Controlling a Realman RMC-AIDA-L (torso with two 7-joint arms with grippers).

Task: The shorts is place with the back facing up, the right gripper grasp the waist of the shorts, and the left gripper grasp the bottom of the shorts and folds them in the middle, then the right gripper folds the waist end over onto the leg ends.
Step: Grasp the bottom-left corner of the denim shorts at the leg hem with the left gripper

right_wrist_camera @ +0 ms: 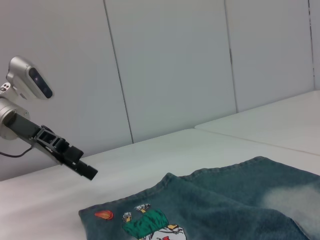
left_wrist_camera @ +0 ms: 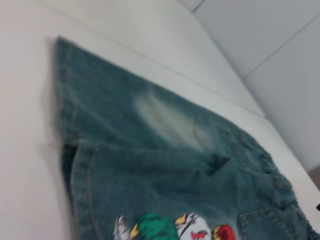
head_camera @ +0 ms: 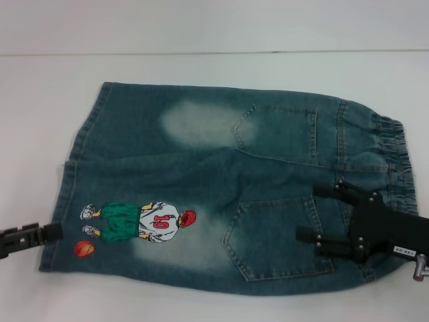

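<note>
The denim shorts [head_camera: 201, 174] lie flat on the white table, back pockets up. The elastic waist [head_camera: 392, 144] is at the right and the leg hems [head_camera: 70, 188] at the left. A printed basketball figure [head_camera: 141, 221] marks the near leg. My right gripper [head_camera: 314, 213] stands open over the near back pocket by the waist, with nothing between its fingers. My left gripper [head_camera: 57, 231] is open, low beside the near leg hem, just off the cloth. The right wrist view shows the left gripper [right_wrist_camera: 89, 172] clear of the shorts [right_wrist_camera: 225, 210]. In the left wrist view, the shorts [left_wrist_camera: 165, 170] appear with the white table and the grey wall.
The white table [head_camera: 214, 67] extends behind the shorts to a grey panelled wall [right_wrist_camera: 175, 65]. Bare tabletop also lies left of the leg hems and along the near edge.
</note>
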